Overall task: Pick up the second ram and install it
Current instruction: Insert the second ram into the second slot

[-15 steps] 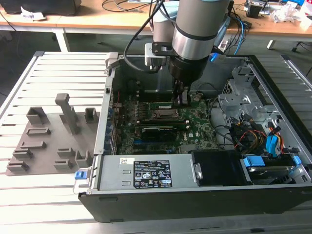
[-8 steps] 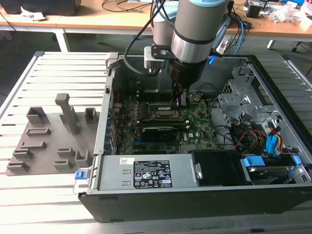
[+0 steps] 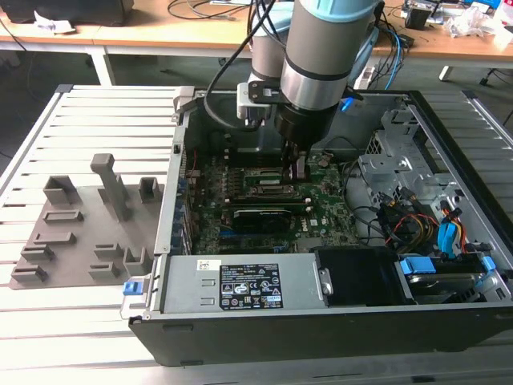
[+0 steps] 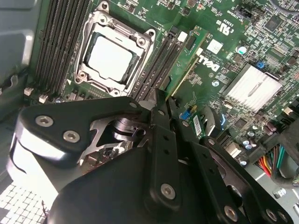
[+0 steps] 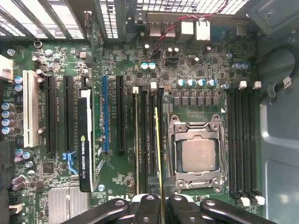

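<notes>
A: Lab bench, slatted metal table (image 3: 88, 108). Open computer case (image 3: 449, 144) lies on it, grey fixture tray (image 3: 80, 233) to the exterior view's left.

B: Arm position?

A: Reaching down into the case. Gripper (image 5: 161, 205) clamped on the second ram (image 5: 158, 154), fingers (image 4: 161, 140) pinching one end of the stick.

B: Where is the stick now?

A: Over the motherboard (image 5: 196, 70), above the bank of black memory slots (image 5: 148, 140) just beside the processor socket (image 5: 198, 156). Seen edge-on, a thin yellow-green line. It is not yet seated.

B: Its direction?

A: Long axis runs parallel to the slots, pointing away from the gripper toward the rear ports. Standing on its edge.

B: Advice for this step?

A: My judgement: keep the stick square to its slot, no tilt, edge centred between the slot walls, and press straight down evenly so both ends seat together.
</notes>
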Available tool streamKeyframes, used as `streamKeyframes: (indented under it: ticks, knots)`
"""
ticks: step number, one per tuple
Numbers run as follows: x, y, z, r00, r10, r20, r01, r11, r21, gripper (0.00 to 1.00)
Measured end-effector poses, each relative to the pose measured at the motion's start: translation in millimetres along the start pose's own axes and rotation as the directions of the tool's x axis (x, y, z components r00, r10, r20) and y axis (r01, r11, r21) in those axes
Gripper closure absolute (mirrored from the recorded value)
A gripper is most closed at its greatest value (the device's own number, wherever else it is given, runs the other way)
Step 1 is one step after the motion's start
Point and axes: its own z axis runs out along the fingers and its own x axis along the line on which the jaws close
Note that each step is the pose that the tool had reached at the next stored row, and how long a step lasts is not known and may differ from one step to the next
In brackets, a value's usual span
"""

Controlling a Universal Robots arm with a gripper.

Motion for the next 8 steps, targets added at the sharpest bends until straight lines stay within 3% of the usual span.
streamKeyframes:
  ticks: [1,6,8]
  knots:
    - [-0.3,1.5,6.7,0.9999,0.016,0.0,-0.016,0.9999,0.0017,0.86]
    - [1.6,12.0,21.3,0.9992,0.041,-0.0015,-0.041,0.9992,0.0045,0.86]
    - [2.0,13.7,26.9,0.9991,0.041,-0.0103,-0.041,0.9992,0.0052,0.86]
